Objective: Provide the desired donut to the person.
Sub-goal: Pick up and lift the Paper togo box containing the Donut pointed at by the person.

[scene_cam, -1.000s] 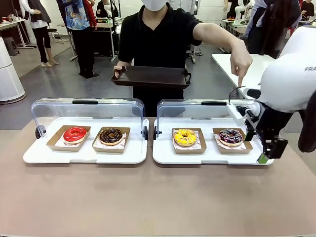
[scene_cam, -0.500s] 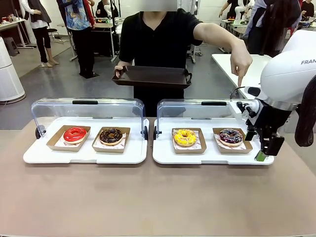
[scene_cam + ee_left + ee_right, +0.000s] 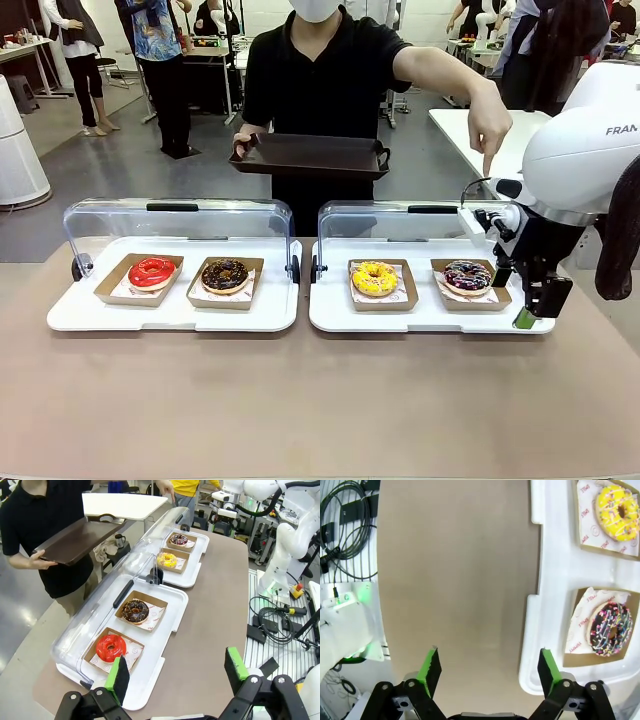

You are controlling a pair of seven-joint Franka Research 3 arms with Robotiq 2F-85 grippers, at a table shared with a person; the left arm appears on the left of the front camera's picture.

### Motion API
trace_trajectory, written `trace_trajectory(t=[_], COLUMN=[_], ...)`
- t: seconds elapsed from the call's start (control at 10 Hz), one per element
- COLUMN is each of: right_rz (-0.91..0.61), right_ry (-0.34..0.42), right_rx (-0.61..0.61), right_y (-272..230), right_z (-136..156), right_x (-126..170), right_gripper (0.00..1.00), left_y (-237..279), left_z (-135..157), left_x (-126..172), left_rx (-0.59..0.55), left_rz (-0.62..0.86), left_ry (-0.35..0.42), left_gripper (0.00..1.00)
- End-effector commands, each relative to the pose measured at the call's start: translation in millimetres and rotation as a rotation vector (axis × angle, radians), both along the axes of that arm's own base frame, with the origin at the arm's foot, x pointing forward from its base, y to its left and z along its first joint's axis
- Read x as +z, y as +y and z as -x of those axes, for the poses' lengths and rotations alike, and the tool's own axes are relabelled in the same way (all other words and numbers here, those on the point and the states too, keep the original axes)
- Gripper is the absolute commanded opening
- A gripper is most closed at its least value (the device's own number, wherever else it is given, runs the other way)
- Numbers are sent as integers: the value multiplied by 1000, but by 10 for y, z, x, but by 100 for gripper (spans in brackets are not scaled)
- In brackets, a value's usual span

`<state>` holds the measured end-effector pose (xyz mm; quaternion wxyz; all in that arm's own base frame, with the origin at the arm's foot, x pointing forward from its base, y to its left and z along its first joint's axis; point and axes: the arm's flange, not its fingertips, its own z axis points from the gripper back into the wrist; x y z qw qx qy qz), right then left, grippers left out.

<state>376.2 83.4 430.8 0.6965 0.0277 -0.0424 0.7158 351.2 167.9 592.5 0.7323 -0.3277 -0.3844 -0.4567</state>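
Now the person's hand (image 3: pixel 488 128) points at the sprinkled donut (image 3: pixel 467 276); the right gripper (image 3: pixel 489 656), wide open beside it, should next move over and grasp it.

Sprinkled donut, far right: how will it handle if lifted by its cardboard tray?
Sprinkled donut looks soft; glaze would likely smear under fingers. Its shallow cardboard tray probably flexes. Sitting loose on paper, the donut may slide if tilted.
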Motion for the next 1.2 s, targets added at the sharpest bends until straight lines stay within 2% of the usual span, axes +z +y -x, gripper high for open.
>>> trace_trajectory(t=[0.0, 0.4, 0.7, 0.9, 1.1], right_rz=[31, 46, 14, 3, -22], right_ry=[-21, -54, 7, 35, 27], right_rx=[-12, -12, -2, -5, -3], right_y=[19, 53, 166, 264, 318], right_z=[-125, -637, -879, -963, -979], right_x=[-118, -534, -731, -828, -839], right_gripper=[100, 100, 100, 100, 100], left_y=[10, 10, 10, 10, 10], left_z=[9, 9, 9, 9, 9], left_x=[6, 6, 6, 6, 6], left_rx=[-4, -4, -4, -4, -4], left_rz=[5, 5, 5, 5, 5], left_ry=[-9, -9, -9, -9, -9], left_gripper=[100, 100, 100, 100, 100])
